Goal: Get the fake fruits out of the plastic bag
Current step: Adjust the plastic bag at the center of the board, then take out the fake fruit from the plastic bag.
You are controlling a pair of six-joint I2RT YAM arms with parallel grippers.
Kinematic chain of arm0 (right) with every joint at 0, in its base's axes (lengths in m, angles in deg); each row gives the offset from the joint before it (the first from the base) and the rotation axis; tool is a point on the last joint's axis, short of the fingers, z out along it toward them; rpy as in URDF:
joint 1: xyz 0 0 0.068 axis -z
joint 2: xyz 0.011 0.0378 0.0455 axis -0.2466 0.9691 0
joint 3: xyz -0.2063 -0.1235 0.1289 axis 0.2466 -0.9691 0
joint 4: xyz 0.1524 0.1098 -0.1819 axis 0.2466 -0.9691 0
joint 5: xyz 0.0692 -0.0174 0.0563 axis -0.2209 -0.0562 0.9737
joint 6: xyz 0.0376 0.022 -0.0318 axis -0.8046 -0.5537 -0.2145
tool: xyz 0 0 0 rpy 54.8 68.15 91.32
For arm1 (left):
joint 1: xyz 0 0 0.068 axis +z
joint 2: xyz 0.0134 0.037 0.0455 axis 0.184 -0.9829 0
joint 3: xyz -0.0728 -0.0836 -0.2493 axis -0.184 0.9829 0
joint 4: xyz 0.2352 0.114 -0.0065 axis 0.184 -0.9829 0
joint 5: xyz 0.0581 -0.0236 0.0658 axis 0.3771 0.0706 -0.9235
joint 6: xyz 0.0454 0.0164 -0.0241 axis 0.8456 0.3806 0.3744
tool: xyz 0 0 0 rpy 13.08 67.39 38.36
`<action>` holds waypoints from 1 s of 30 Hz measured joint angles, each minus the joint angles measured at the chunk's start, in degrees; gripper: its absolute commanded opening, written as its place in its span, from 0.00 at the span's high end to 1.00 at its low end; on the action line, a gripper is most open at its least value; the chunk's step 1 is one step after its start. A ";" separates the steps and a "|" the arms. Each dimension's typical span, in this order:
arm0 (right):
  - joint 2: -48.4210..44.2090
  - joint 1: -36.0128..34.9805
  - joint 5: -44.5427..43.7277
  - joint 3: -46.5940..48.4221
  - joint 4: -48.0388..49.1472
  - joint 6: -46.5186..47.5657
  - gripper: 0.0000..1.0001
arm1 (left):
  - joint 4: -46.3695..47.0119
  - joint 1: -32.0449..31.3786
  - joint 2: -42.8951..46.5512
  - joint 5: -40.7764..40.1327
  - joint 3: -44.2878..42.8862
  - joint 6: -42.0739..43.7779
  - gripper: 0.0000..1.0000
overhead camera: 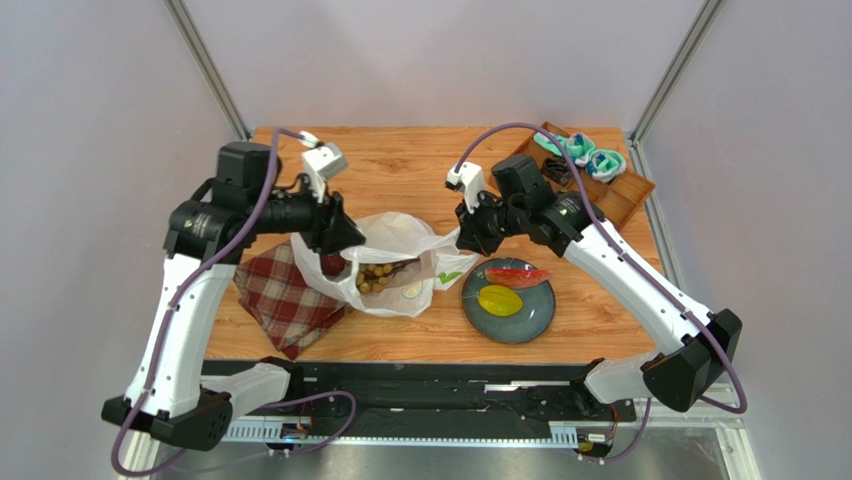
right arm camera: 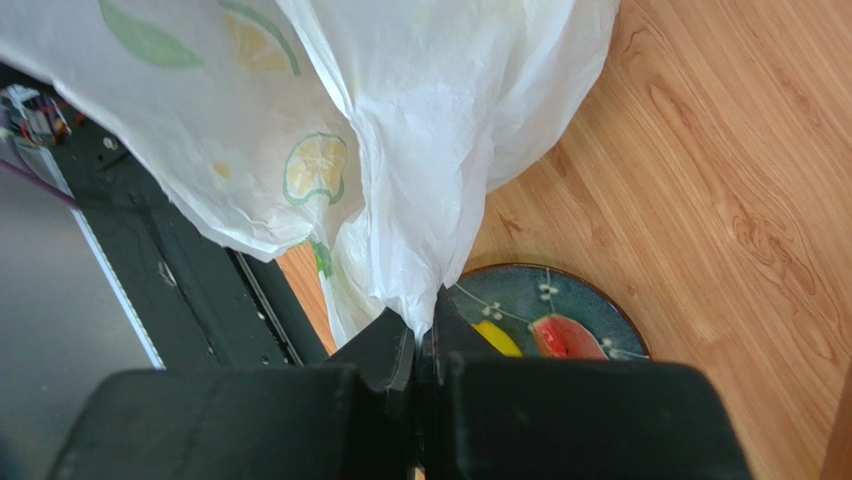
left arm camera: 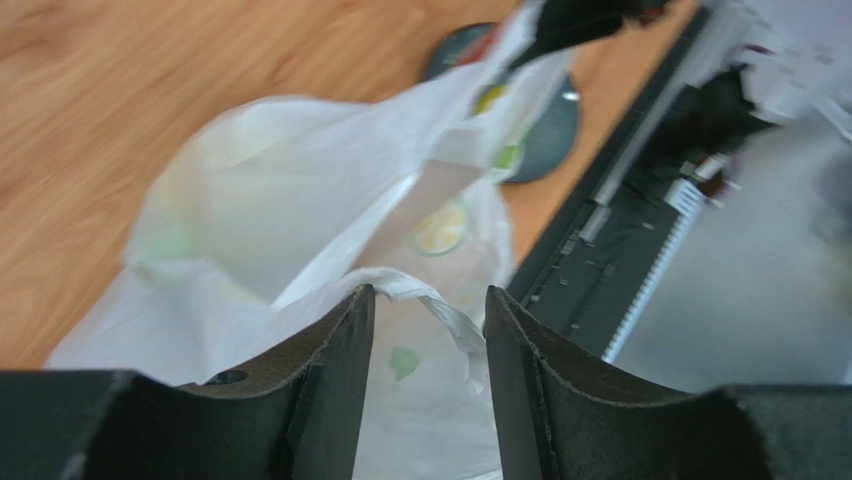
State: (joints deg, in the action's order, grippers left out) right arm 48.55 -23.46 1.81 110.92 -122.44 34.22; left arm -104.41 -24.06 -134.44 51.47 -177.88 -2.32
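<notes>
The plastic bag [overhead camera: 400, 240] lies mid tabletop [overhead camera: 400, 165], its mouth stretched between the two arms; the right end effector [right arm camera: 425, 330] is clamped tight on a gathered fold of the bag's right edge; the left end effector [left arm camera: 428, 300] has its fingers parted, with a twisted strip of the rim passing loosely between them; the brown grape bunch [overhead camera: 378, 275] shows inside the bag; the watermelon slice [overhead camera: 517, 276] and starfruit [overhead camera: 499, 299] rest on a dark plate [overhead camera: 530, 318] just right of it; a red plaid cloth [overhead camera: 285, 295] lies at its left.
</notes>
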 measured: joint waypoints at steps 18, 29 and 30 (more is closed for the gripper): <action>1.68 0.00 -0.17 5.51 4.28 -7.91 1.00 | 10.21 -18.10 -12.85 2.54 13.42 6.23 0.97; -3.48 0.00 -0.04 0.24 4.20 -7.19 1.00 | 20.09 -17.77 -19.32 -22.25 21.77 -3.74 0.28; -3.67 0.00 -0.02 -0.04 4.15 -6.97 1.00 | 21.07 -17.42 -20.57 -23.98 21.49 -4.55 0.18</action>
State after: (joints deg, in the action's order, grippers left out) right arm 44.88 -23.46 1.79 110.88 -118.29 27.25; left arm -83.34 -41.48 -155.01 27.49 -156.39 -6.86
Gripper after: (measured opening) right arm 0.013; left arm 0.608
